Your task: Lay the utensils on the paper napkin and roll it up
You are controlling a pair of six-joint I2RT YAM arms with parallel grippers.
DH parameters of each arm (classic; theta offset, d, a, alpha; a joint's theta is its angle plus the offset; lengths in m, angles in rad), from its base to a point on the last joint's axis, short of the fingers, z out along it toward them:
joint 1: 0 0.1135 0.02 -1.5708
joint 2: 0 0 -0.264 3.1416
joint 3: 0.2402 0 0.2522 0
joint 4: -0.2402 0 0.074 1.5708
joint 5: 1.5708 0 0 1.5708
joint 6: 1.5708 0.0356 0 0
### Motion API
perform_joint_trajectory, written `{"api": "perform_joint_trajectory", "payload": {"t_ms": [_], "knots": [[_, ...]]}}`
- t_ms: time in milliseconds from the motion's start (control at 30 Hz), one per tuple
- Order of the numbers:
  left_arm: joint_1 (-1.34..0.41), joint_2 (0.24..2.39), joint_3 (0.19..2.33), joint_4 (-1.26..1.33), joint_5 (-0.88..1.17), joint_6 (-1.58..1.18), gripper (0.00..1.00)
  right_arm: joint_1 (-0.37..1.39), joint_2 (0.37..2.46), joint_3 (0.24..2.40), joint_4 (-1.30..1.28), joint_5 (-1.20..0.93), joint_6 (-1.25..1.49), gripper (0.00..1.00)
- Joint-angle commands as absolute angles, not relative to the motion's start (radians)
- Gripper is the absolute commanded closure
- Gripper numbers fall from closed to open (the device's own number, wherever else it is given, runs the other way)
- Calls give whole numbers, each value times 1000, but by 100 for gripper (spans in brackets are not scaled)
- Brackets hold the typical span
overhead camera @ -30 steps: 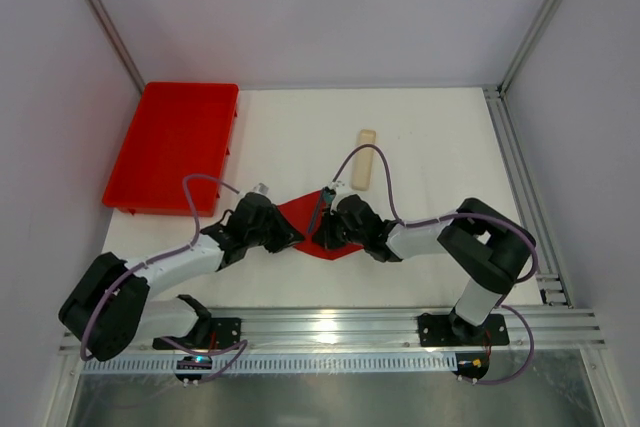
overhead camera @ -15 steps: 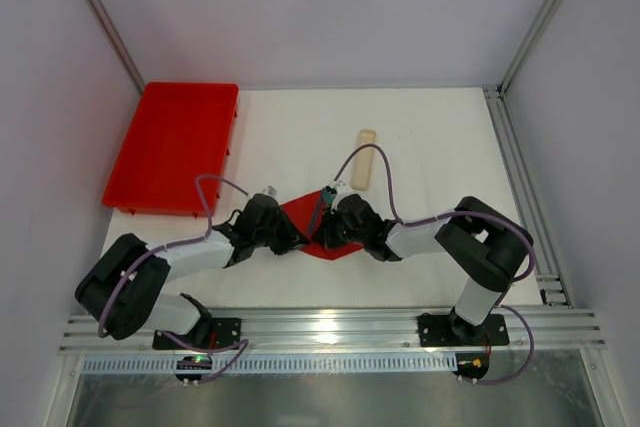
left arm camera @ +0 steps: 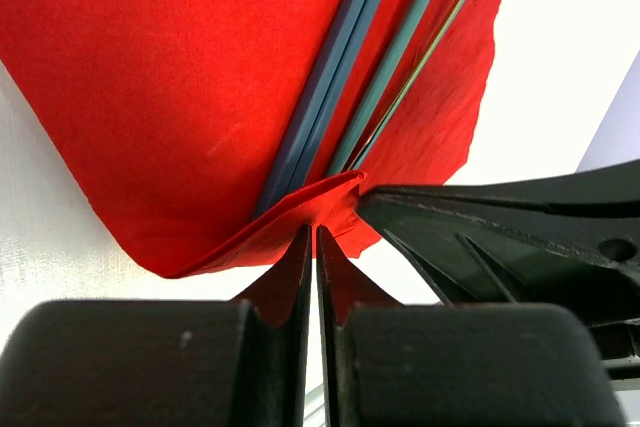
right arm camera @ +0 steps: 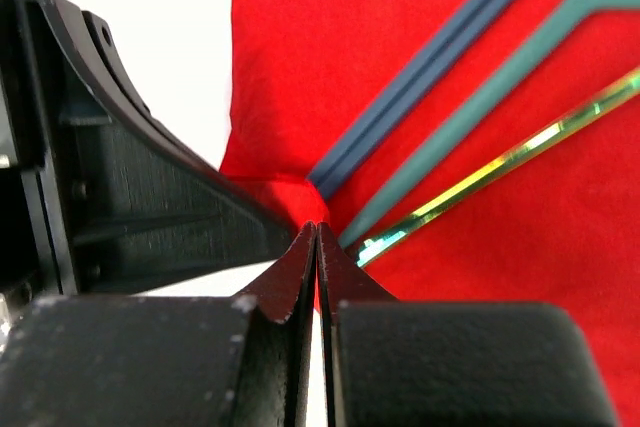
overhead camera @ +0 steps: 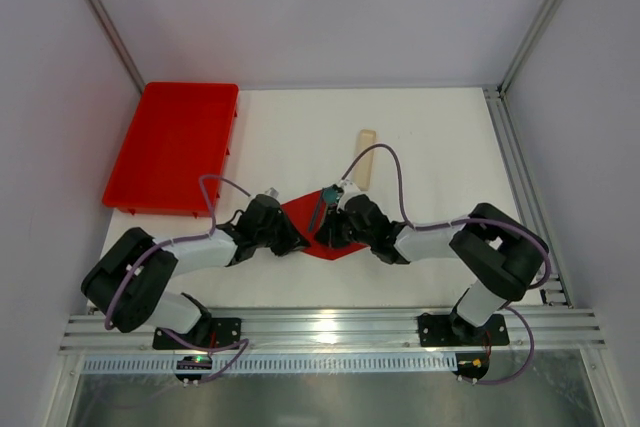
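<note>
Overhead view looks down from behind; wrist views closely share the paper napkin (left arm camera: 180, 97).

teal utensils (left arm camera: 330, 67) lie along the red napkin (left arm camera: 180, 77), corner folded over.

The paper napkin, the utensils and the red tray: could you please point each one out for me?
paper napkin (left arm camera: 170, 77): left wrist view, bare flat part of the sheet.
utensils (left arm camera: 322, 97): left wrist view, middle of the bluish handle.
red tray (overhead camera: 170, 147): top external view, bare floor.

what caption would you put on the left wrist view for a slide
Left hand pinching the folded corner of the paper napkin, utensils lying on it
</note>
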State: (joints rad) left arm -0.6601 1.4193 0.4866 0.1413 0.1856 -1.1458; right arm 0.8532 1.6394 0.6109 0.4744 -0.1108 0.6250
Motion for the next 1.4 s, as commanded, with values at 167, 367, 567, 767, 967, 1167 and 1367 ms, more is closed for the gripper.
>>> {"api": "perform_joint_trajectory", "payload": {"t_ms": [167,367,567,767,967,1167,1367], "knots": [[-663,1436,520,184,193,-1126,97,879,1563,517,555,-90,661,96],[-664,1440,532,181,195,-1124,97,893,1562,512,554,-86,660,96],[-664,1447,543,179,198,-1123,98,896,1528,492,569,-41,649,96],[-663,1430,529,176,199,-1127,98,896,1493,492,574,-31,603,96],[-664,1391,515,156,196,-1126,98,916,1482,462,615,-98,594,96],[-666,1404,522,158,207,-1124,98,945,1502,471,591,-98,612,96],[-669,1419,528,166,215,-1124,98,946,1508,483,557,-46,626,96]]}}
